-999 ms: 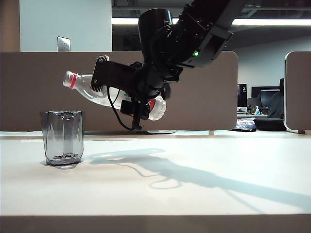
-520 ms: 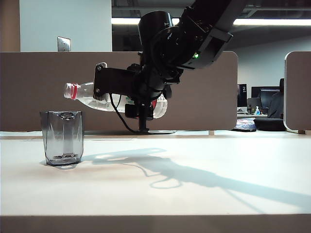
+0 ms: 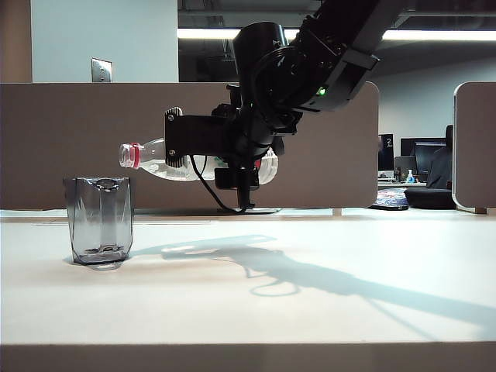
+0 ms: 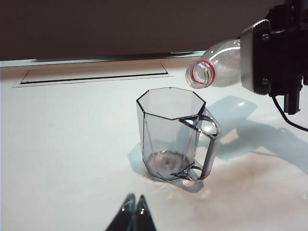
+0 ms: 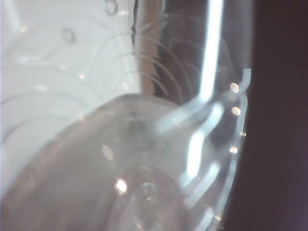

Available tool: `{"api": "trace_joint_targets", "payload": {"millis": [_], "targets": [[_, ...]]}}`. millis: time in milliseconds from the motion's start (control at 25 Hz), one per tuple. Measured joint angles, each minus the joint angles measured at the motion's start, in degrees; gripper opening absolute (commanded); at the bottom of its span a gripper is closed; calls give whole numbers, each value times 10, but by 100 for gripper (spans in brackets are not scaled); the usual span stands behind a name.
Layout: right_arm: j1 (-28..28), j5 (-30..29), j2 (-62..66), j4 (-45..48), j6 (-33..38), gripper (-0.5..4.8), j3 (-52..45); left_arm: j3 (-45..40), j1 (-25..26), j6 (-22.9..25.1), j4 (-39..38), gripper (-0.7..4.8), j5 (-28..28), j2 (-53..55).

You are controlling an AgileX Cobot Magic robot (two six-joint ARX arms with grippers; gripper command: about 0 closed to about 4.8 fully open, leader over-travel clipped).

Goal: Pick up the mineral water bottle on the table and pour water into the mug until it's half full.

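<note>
While the white surface (image 3: 310,310) spans the whole exterior view, the right arm reaches in from the upper right and its pincer (image 3: 203,142) is clamped on the mineral water bottle (image 3: 159,159), held in the air roughly level with the open mouth pointing left. In the left wrist view the bottle's mouth (image 4: 201,75), ringed in red, sits just above and beside the rim of the mug (image 4: 171,134). The mug stands upright on the surface at left, handle visible, still empty. The left pincer (image 4: 134,214) rests low near the mug, its tips together, holding nothing.
</note>
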Motion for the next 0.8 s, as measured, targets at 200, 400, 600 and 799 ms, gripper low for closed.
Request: {"api": "trace_joint_targets", "payload": {"millis": [200,400,600,799], "targets": [[0,-7,0,9,-7,252,5,0,0,0,0,-5,0,6],[0,-12,0,9,-21,252,5,0,0,0,0,-5,0,6],[0,-20,0,10,-30,251,5,0,0,0,0,-5,0,6],[0,-20,0,12,-42,251,5,0,0,0,0,-5,0,6]]}}
